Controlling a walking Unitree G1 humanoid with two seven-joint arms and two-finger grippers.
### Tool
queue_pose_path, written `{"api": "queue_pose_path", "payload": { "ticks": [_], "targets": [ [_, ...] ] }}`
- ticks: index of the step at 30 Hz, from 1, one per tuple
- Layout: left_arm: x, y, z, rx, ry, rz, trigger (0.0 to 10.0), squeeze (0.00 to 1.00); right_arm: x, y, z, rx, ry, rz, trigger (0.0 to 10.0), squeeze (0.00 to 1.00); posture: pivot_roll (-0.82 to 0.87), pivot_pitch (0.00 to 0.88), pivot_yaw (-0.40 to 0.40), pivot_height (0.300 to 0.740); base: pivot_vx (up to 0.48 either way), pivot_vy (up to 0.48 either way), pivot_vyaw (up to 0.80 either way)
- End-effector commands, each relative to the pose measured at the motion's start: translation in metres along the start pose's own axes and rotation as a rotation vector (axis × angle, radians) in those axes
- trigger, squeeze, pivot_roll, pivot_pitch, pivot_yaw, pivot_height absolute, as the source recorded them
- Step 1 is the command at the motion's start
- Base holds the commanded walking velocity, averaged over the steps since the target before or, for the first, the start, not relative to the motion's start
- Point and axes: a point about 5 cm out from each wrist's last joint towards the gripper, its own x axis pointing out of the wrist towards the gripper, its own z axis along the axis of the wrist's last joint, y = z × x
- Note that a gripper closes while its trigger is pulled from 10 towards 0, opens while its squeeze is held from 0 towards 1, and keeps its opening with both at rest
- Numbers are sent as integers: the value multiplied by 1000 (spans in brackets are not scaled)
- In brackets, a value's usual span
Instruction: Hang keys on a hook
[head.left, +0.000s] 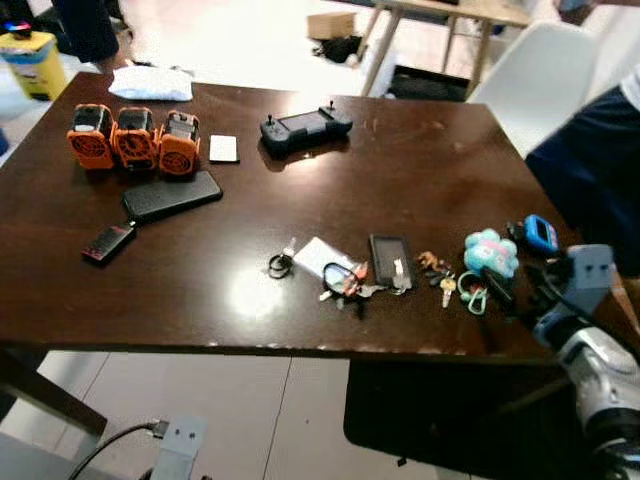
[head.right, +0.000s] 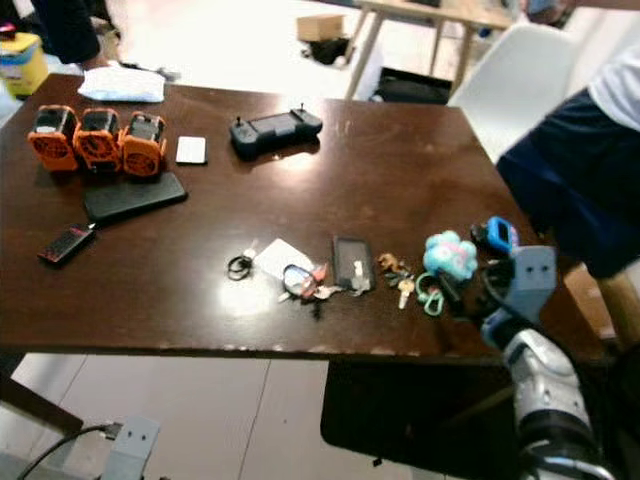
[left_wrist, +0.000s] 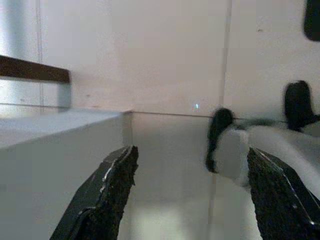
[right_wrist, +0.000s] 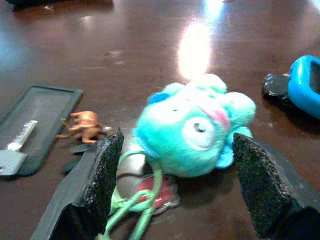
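At the table's (head.left: 300, 190) near right edge, the right gripper (right_wrist: 170, 187) hung spread around the plush (right_wrist: 192, 130) keys (head.left: 449, 287), where closing on soft plush alone risked the bunch slipping free.

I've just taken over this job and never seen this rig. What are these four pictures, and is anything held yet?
Two pictures come from the humanoid's head camera, looking down on a dark wooden table. The other two look along each wrist's black fingers. The right end effector is open and hovers at the table's right end, straddling a teal plush keychain without gripping it. More keys, a black card holder, three orange packs and a controller lie on the table. The left end effector hangs open over pale floor. Nothing is held.
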Motion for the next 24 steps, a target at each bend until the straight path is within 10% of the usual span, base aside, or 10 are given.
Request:
{"api": "queue_pose_path", "payload": {
  "ticks": [1, 24],
  "targets": [
    [-1, -5, -4, -2, 18, -19, 10000, 0, -4, -4, -4, 5, 18, -20, 10000, 0, -34, 36, -7, 740, 0, -480, 0],
    [0, -5, -4, -8, 17, -18, 10000, 0, 9, 18, -1, -99, 91, 174, 10000, 0, -33, 38, -6, 740, 0, -101, 0]
  ]
}}
